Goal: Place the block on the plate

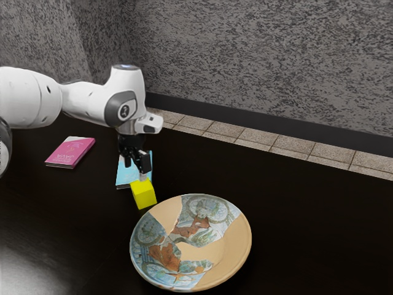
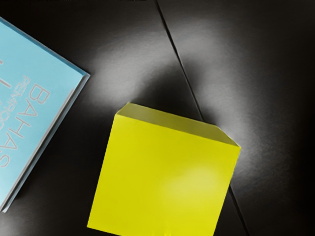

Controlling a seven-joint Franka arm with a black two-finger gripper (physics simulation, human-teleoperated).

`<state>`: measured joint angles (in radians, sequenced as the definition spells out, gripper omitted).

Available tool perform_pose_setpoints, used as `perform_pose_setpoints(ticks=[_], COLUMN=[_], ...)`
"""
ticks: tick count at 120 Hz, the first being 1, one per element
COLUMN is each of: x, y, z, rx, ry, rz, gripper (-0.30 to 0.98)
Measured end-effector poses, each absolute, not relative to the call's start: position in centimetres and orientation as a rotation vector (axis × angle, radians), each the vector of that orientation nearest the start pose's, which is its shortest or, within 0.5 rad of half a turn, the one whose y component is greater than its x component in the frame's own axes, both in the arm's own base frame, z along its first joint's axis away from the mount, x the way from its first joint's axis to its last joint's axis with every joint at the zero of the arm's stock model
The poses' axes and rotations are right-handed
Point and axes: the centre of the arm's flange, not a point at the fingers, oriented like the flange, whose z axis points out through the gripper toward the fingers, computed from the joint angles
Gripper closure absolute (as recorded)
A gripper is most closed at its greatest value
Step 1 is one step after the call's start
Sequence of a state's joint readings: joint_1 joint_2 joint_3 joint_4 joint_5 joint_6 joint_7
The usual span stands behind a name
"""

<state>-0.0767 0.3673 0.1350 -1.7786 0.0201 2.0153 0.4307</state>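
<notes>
The gripper (image 1: 136,172) hangs just above the yellow block (image 1: 144,193), its fingers standing well apart with nothing between them. The block sits on the table (image 1: 295,236) below the fingertips, near the blue book (image 2: 30,110); the plate (image 1: 236,243) lies past the block, farther out from the gripper.

The step in hand looks to be the grasp. In the wrist view the block appears slightly turned, so the hand should first twist to set the finger pads flat against two opposite sides, then centre over the top and go straight down. A fingertip landing on the block's top edge could tip or push it. Close gently, low on the sides, before lifting.
</notes>
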Motion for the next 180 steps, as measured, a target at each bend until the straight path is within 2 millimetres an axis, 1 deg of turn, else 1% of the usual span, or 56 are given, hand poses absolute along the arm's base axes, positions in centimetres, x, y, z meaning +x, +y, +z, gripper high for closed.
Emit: perform_pose_setpoints(ticks=[21, 60, 80, 106, 131, 140, 144, 165, 180], x=[63.5, 63.8, 63.8, 63.9, 63.8, 63.8, 63.9, 64.0, 64.1], y=[3.1, 2.6, 2.5, 2.8, 3.1, 3.1, 3.1, 3.1, 3.0], z=[32.1, 31.2, 29.9, 28.4, 26.3, 26.0, 25.9, 25.9, 26.0], rx=[-3.03, -3.016, -3.014, -3.013, -3.018, -3.017, -3.016, -3.013, -3.008], ry=[0.657, 0.748, 0.776, 0.795, 0.807, 0.812, 0.814, 0.82, 0.824], rz=[0.219, 0.203, 0.219, 0.237, 0.264, 0.266, 0.265, 0.25, 0.241], gripper=[0.0, 0.0, 0.0, 0.0, 0.0, 0.0, 0.02, 0.18, 0.24])
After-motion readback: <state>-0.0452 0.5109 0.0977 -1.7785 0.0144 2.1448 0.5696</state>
